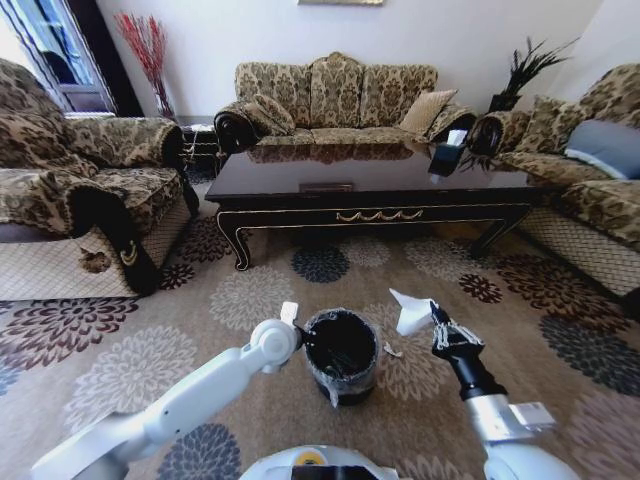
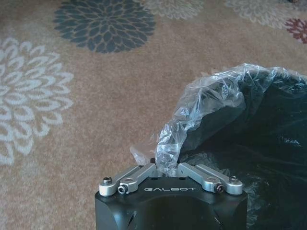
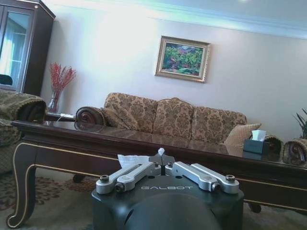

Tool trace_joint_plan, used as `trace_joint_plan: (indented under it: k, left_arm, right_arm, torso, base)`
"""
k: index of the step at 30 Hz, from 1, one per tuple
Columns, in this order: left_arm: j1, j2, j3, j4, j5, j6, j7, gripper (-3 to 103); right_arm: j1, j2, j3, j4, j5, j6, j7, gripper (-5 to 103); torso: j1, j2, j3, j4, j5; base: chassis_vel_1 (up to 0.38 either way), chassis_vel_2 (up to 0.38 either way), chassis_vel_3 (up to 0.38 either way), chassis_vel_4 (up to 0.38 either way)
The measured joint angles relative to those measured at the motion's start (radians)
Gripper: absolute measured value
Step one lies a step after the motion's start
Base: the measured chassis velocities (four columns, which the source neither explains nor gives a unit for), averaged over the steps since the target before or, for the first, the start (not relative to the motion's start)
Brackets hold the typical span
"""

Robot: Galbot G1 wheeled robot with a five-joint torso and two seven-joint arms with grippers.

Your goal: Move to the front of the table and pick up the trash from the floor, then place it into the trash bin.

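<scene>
The black trash bin (image 1: pixel 345 385) with its plastic liner (image 2: pixel 211 105) stands on the flowered floor (image 1: pixel 130 370) just in front of me. My left gripper (image 1: pixel 308 340) (image 2: pixel 166 167) is at the bin's left rim, shut on a fold of the liner. My right gripper (image 1: pixel 436 314) (image 3: pixel 162 165) hangs to the right of the bin, above the carpet, shut on a crumpled white paper scrap (image 1: pixel 408 312) (image 3: pixel 132 159) of the trash. Another small white scrap (image 1: pixel 392 350) lies on the carpet between the bin and the right gripper. The dark table (image 1: pixel 370 175) (image 3: pixel 96 139) stands beyond.
Patterned sofas flank the area: an armchair (image 1: pixel 70 200) on the left, a long sofa (image 1: pixel 335 100) behind the table and another sofa (image 1: pixel 590 190) on the right. A dark tissue box (image 1: pixel 447 155) sits on the table's right end. Open carpet surrounds the bin.
</scene>
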Motion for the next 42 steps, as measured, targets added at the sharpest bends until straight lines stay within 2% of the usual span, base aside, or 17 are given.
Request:
trace_joint_plan:
  k: [7,12,27,28,29,33,35,39,41,42]
  left_arm:
    - [-0.074,-0.044,0.074,0.061,-0.013,0.000,-0.005,2]
    - [-0.113,-0.107,0.103,0.098,-0.025,0.000,-0.022,2]
    - [-0.125,-0.155,0.139,0.101,-0.031,0.000,-0.037,2]
    - [-0.124,-0.151,0.142,0.091,-0.032,0.000,-0.039,2]
    - [-0.124,-0.151,0.142,0.091,-0.032,0.000,-0.039,2]
    - [-0.125,-0.138,0.153,0.049,-0.039,0.000,-0.045,2]
    - [-0.125,-0.135,0.154,0.046,-0.040,0.000,-0.045,2]
    - [-0.136,-0.121,0.157,0.047,-0.042,0.000,-0.046,2]
    - [-0.137,-0.120,0.156,0.047,-0.044,0.000,-0.046,2]
    - [-0.137,-0.118,0.153,0.046,-0.046,0.000,-0.046,2]
  right_arm:
    - [-0.039,0.018,-0.031,0.005,-0.044,0.010,-0.028,0]
    - [-0.082,0.052,-0.122,0.002,-0.137,0.062,-0.039,0]
    - [-0.110,0.081,-0.261,-0.049,-0.272,0.113,-0.055,-2]
    - [-0.110,0.083,-0.267,-0.056,-0.281,0.115,-0.055,3]
    - [-0.110,0.083,-0.267,-0.056,-0.281,0.115,-0.055,3]
    - [-0.096,0.089,-0.267,-0.097,-0.297,0.126,-0.034,25]
    - [-0.097,0.091,-0.269,-0.100,-0.300,0.127,-0.031,25]
    - [-0.107,0.094,-0.281,-0.095,-0.315,0.129,-0.031,46]
    - [-0.108,0.095,-0.282,-0.092,-0.316,0.129,-0.031,46]
    - [-0.110,0.096,-0.282,-0.090,-0.316,0.129,-0.031,51]
  torso:
    - [0.000,0.000,0.000,-0.0001,0.0004]
    - [0.000,0.000,0.000,-0.0002,0.0003]
    - [0.000,0.000,0.000,-0.0002,0.0002]
    - [0.000,0.000,0.000,0.0000,0.0002]
    - [0.000,0.000,0.000,0.0000,0.0002]
    - [0.000,0.000,0.000,0.0000,0.0002]
    - [0.000,0.000,0.000,-0.0001,0.0002]
    - [0.000,0.000,0.000,0.0001,0.0002]
    - [0.000,0.000,0.000,0.0001,0.0002]
    - [0.000,0.000,0.000,0.0000,0.0001]
  base:
    - [0.000,0.000,0.000,0.000]
    - [0.000,0.000,0.000,0.000]
    - [0.000,0.000,0.000,0.000]
    - [0.000,0.000,0.000,0.000]
    - [0.000,0.000,0.000,0.000]
    - [0.000,0.000,0.000,0.000]
    - [0.000,0.000,0.000,0.000]
    - [0.000,0.000,0.000,0.000]
    - [0.000,0.000,0.000,0.000]
    - [0.000,0.000,0.000,0.000]
